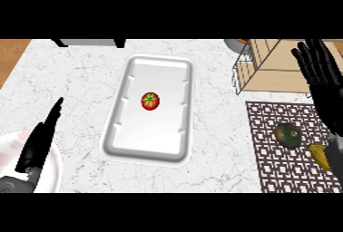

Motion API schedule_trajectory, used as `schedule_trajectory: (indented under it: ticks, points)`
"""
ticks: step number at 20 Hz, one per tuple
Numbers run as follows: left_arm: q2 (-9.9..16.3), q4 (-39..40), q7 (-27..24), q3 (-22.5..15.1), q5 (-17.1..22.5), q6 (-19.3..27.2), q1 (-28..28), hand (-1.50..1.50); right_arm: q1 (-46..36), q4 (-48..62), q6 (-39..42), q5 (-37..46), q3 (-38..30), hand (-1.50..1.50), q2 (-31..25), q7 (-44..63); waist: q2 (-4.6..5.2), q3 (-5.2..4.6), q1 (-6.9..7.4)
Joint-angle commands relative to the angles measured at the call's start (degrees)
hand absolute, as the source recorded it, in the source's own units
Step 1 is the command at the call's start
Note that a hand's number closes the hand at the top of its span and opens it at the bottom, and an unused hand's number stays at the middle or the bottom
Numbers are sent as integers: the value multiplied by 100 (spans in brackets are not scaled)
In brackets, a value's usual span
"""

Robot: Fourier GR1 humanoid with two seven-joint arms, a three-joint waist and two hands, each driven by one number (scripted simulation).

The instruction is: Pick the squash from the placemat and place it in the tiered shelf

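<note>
A dark green squash (289,134) with a tan patch lies on the brown patterned placemat (281,172) at the right. The tiered shelf (275,68), wood boards in a thin wire frame, stands at the back right. My right hand (320,68) is open with fingers spread, raised over the shelf's right side and beyond the squash. The right forearm runs down the right edge. My left hand (41,136) is open with straight fingers pointing up, low at the left, far from the squash.
A white rectangular tray (134,136) in the middle holds a red tomato (150,100). A pink-white plate (10,149) sits under the left hand at the lower left. A yellow pointed object (320,155) lies beside the squash. A dark object (87,42) stands at the back edge.
</note>
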Motion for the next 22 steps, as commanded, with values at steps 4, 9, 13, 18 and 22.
schedule_trajectory:
  ticks: [4, 9, 13, 18, 22]
  points:
    - [-615, -79, 179, 478, 1112, -432, 88, 0, 412, 1543, 1562, -635, -1275, 150, -1229, -1117, -50, 132, 14]
    - [-1171, -105, 297, 408, 1685, -753, 122, 0, 771, 3127, 1212, 324, -1339, 150, -1900, -704, 111, 136, 216]
    - [-1275, 122, 369, 492, 1755, -817, -93, 0, 454, 4490, 2305, 206, -1364, -150, -1905, -1944, 47, 156, 268]
    - [-1430, 114, 210, 411, 1719, -808, 210, 0, 469, 4996, 3499, 840, -1029, -150, -2616, -3312, -16, 151, 255]
    - [-1169, 208, 184, 614, 1815, -1133, 166, 0, 283, 5062, 4088, 1099, -710, -150, -3173, -3434, -56, 134, 198]
